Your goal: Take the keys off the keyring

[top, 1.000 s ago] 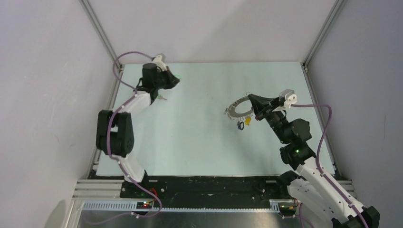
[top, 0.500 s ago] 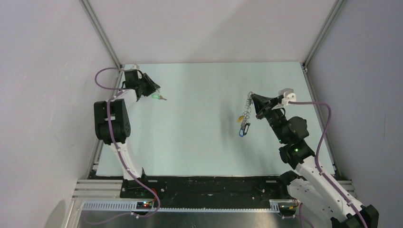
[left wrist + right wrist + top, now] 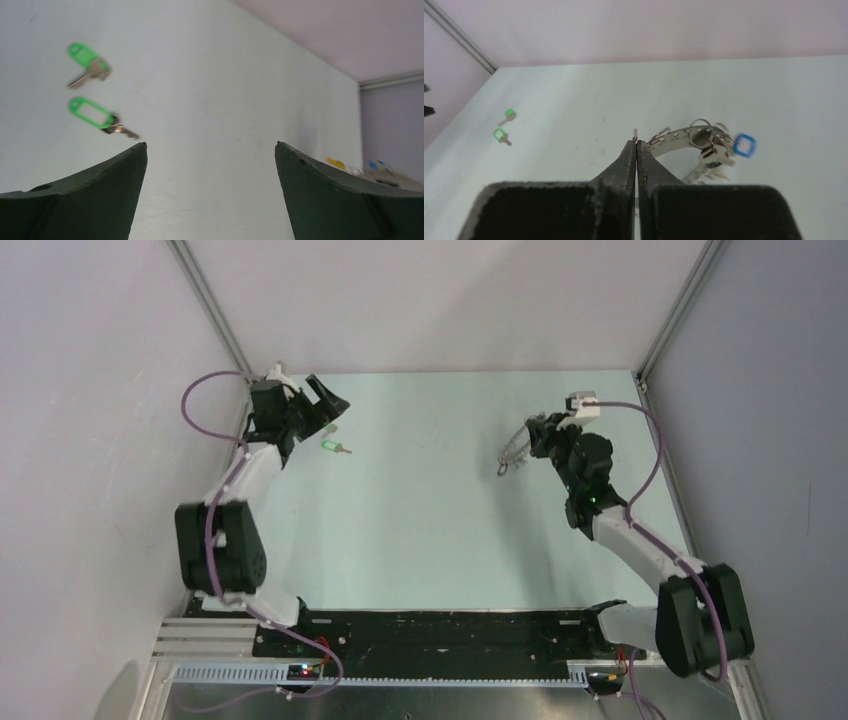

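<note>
The right pincer (image 3: 636,146) pinches tight on the keyring (image 3: 679,136), a flat silver band with a blue key (image 3: 744,145), at the counter's (image 3: 574,100) right side. The left pincer (image 3: 210,150) gapes wide, holding nothing.

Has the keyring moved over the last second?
Yes. Held by the right end effector, the keyring has shifted toward the far edge of the table in the top view.
</note>
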Action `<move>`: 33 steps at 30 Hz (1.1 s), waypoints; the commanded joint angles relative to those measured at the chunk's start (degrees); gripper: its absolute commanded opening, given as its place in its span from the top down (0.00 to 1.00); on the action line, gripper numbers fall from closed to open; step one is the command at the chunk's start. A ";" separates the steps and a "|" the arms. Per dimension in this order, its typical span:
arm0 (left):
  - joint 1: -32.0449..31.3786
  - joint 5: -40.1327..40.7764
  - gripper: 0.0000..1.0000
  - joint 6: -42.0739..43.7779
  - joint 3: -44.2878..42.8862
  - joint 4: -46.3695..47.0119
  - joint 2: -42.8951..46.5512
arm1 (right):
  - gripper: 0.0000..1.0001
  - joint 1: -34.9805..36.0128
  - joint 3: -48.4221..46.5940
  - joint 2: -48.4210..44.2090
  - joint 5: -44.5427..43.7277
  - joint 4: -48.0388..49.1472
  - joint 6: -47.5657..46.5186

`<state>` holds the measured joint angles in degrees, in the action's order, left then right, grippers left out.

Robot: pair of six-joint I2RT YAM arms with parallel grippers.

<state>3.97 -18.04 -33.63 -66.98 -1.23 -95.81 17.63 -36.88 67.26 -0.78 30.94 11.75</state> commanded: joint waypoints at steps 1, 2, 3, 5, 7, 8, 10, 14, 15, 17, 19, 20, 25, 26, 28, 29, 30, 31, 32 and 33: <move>-3.19 1.16 0.00 -1.10 5.72 2.07 16.68 | 1.00 -0.96 -9.75 4.83 5.35 8.47 2.98; -3.38 2.15 0.00 -0.85 7.00 2.05 18.94 | 1.00 -0.95 -11.62 5.74 6.16 7.93 3.22; -3.41 3.07 0.00 -0.88 9.84 2.03 23.53 | 1.00 -0.84 -12.29 5.83 6.17 6.64 3.62; -3.44 7.45 0.00 -0.81 13.28 0.37 30.06 | 1.00 -0.78 -13.26 4.71 5.08 4.77 3.44; -3.41 13.84 0.00 -1.81 15.75 -3.53 36.35 | 1.00 -0.80 -13.32 2.54 3.42 1.69 2.53; -3.43 17.87 0.00 -3.42 16.58 -5.71 40.01 | 1.00 -0.90 -13.27 1.65 2.89 0.63 1.34; -3.33 20.68 0.00 -5.33 19.40 -7.13 44.90 | 1.00 -1.19 -13.03 -0.64 1.36 -2.11 -0.84; -3.18 17.07 0.00 -3.46 23.61 -8.09 51.08 | 1.00 -1.96 -12.92 -3.45 -0.70 -5.58 -3.53; -3.18 16.02 0.00 -1.86 23.80 -8.35 51.56 | 1.00 -1.93 -12.94 -3.43 -0.60 -5.51 -3.82; -3.18 13.41 0.00 0.06 23.98 -9.46 52.42 | 1.00 -1.38 -12.95 -2.70 -0.32 -4.58 -4.07; -3.20 13.68 0.00 0.94 24.23 -10.29 53.04 | 1.00 0.42 -13.13 -1.10 -0.17 -2.58 -4.54; -3.19 14.24 0.00 1.16 24.41 -10.54 53.72 | 1.00 2.24 -13.43 -0.21 -0.05 -1.09 -5.27; -2.58 20.21 0.00 2.12 25.06 -10.92 57.33 | 1.00 10.53 -24.81 12.80 -0.02 2.07 -7.84; -2.53 20.93 0.00 2.37 25.21 -10.97 58.50 | 1.00 12.77 -27.27 17.13 1.50 3.44 -8.38; -2.46 22.69 0.00 2.61 25.61 -10.97 60.08 | 1.00 15.49 -35.26 23.23 4.21 5.39 -8.91; -2.43 23.27 0.00 2.95 25.78 -11.04 60.77 | 1.00 16.20 -41.31 24.92 5.17 5.90 -8.97; -2.41 23.47 0.00 3.13 26.03 -11.01 60.98 | 0.98 17.35 -47.33 27.94 6.53 6.33 -8.99; -2.46 23.64 0.00 3.46 26.07 -11.06 61.24 | 0.90 18.12 -51.12 29.12 7.04 6.15 -9.04; -2.46 23.65 0.00 3.65 26.10 -11.11 61.34 | 0.72 18.35 -55.69 31.10 8.12 5.38 -9.03; -2.38 23.64 0.00 3.96 26.11 -11.21 61.53 | 0.62 18.53 -57.57 31.93 8.49 5.11 -8.92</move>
<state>1.13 2.85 -31.92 -41.63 -13.04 -35.29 34.28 -80.12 98.04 3.14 27.46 4.08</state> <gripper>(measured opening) 0.996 0.214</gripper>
